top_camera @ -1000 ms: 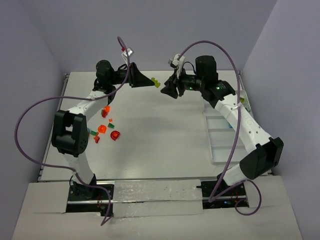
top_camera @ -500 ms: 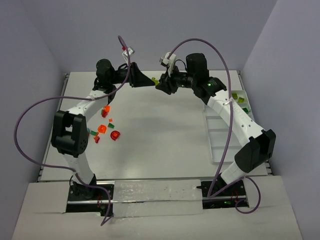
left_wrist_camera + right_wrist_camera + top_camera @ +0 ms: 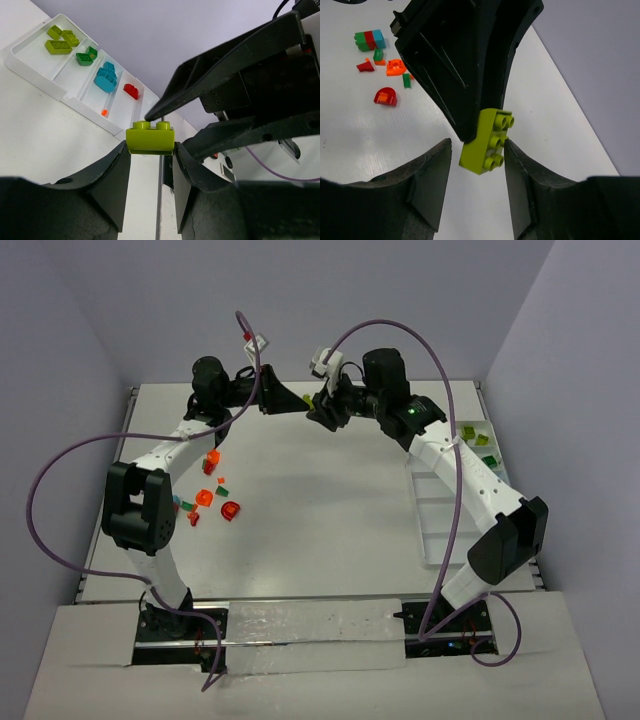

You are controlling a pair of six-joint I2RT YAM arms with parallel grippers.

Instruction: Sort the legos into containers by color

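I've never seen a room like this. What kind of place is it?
Probably a robot lab: left arm and right arm bolted to a white table, lego bricks, a divided sorting tray.

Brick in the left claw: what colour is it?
The brick is lime green; the left wrist view shows it best.

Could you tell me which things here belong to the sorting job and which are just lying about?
Job: lime brick, held by left gripper, right gripper open around it; loose bricks on table; white tray with sorted bricks.
Lying about: purple cables; clear strip at the near edge.
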